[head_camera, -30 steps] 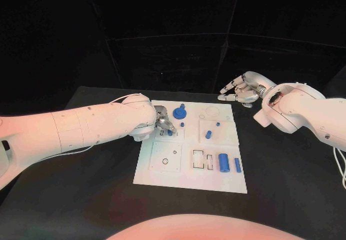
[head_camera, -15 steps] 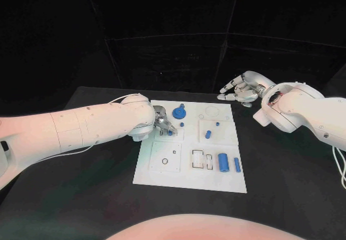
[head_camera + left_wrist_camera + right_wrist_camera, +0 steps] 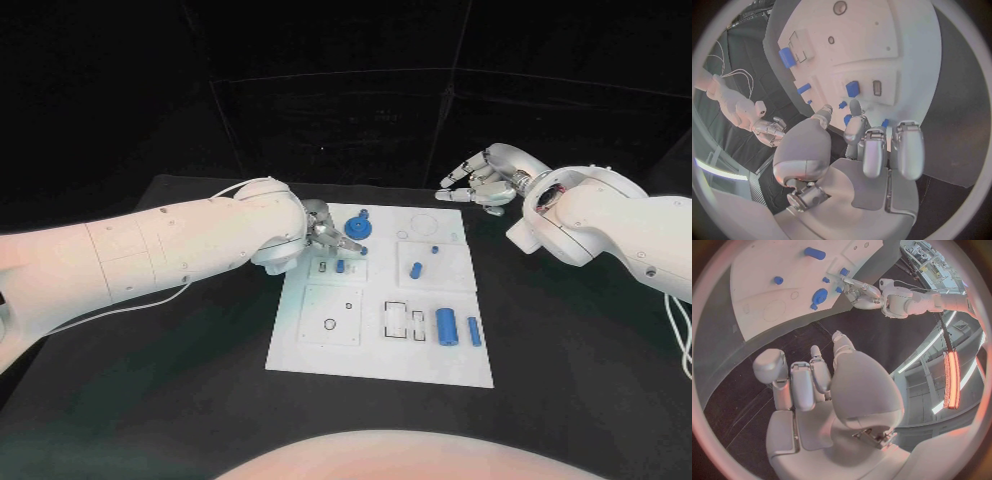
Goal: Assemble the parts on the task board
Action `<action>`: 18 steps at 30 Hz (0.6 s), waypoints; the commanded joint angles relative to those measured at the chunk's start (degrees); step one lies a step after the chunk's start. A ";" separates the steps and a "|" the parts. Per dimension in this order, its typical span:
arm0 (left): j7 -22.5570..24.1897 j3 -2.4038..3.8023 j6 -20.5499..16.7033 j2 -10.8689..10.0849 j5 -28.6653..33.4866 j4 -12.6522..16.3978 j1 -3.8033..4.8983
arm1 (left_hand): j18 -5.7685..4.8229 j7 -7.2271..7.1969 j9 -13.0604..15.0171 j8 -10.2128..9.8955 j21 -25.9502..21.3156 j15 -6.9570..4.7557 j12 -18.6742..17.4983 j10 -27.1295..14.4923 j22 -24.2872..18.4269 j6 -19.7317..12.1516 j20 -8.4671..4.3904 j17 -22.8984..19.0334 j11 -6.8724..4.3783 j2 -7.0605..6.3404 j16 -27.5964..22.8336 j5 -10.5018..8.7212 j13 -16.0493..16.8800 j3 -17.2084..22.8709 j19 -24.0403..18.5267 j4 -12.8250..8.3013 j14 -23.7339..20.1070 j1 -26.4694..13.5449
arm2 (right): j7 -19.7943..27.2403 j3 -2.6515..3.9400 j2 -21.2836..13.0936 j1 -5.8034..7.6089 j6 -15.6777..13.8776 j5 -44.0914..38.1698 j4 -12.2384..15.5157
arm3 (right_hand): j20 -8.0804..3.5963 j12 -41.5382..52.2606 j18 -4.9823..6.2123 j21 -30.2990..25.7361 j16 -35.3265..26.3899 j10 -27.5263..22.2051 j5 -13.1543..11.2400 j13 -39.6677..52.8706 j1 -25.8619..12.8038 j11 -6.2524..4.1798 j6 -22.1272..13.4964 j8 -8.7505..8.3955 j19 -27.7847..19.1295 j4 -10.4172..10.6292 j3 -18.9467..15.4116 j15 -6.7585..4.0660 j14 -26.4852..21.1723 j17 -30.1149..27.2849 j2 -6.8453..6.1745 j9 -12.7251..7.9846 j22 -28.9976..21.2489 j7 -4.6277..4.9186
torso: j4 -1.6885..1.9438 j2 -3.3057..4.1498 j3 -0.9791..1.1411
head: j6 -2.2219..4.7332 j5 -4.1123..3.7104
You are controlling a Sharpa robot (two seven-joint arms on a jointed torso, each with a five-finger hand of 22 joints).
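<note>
The parts look like small hard plastic pieces, light and stiff, and probably smooth enough to slip or roll; I judge each is best pinched across its short width between fingertips, the cylinders across the round body so they cannot spin away. None looks fragile, though a small peg could tip or skid on the task board point(image 3: 378, 350) if nudged sideways.

The white task board lies in the middle of the black tabletop point(image 3: 173, 380). On its far left part sits a round blue disc part point(image 3: 359, 225), with a small blue peg point(image 3: 339, 266) just nearer. Towards the middle right is a short blue pin point(image 3: 417, 268), and at the near right lie a stout blue cylinder point(image 3: 447, 323) and a slimmer blue bar point(image 3: 475, 330) side by side.

The left hand point(image 3: 326, 240) hovers over the board's far left corner, fingers curled down close beside the disc and the peg; whether its fingertips point(image 3: 856, 107) have hold of a piece I cannot tell. The right hand point(image 3: 479, 182) is off the board, beyond its far right corner, well apart from every part, fingers loosely spread and holding nothing
</note>
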 commanded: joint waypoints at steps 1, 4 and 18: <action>0.03 1.71 0.43 -0.65 0.88 0.30 0.28 | -0.33 0.47 -0.34 -1.32 -0.73 -0.07 -1.94 -1.59 4.68 -2.00 -0.40 15.09 0.55 0.24 0.18 -0.35 -1.79 -1.14 2.50 -0.10 6.16 1.74 | 0.51 0.05 0.04 0.12 0.20 -0.12 -0.08 | 0.09 -0.28 0.85 -0.34 -0.34 -0.42 0.31 0.50 -0.10 0.00 -0.30 0.16 -0.40 0.03 -0.21 -0.28 2.48 -0.05 0.33 -0.09 -0.05 -0.07 | 0.04 -0.03 0.05 | 0.16 -0.13; 0.34 2.93 4.66 -1.09 2.51 0.04 1.24 | 0.08 2.17 -2.17 -4.61 -2.49 1.01 -6.87 -5.34 2.44 -5.91 0.34 15.09 1.94 1.87 0.18 -0.24 -6.54 -1.61 1.59 -0.48 6.16 4.58 | 0.51 0.05 0.03 0.12 0.21 -0.12 -0.19 | 0.09 -0.28 0.85 -0.34 -0.34 -0.42 0.31 0.50 -0.10 0.00 -0.30 0.16 -0.40 0.03 -0.21 -0.28 2.48 -0.05 0.33 -0.09 -0.05 -0.07 | 0.01 0.03 0.00 | 0.35 -0.23; 0.53 3.96 16.27 2.41 1.78 -10.59 4.93 | 0.45 4.47 -9.43 -10.60 -3.62 3.09 -7.03 -6.52 1.36 -6.39 2.70 15.09 4.08 5.66 0.18 -0.29 -7.71 -6.65 1.12 0.17 6.16 10.63 | 0.39 0.04 0.18 0.12 0.34 -0.12 -0.45 | 0.10 -0.27 0.84 -0.37 -0.34 -0.41 0.34 0.51 -0.09 0.00 -0.35 0.17 -0.40 0.10 -0.30 -0.27 2.49 -0.01 0.38 -0.09 -0.06 -0.06 | -0.02 0.06 0.01 | 1.07 0.04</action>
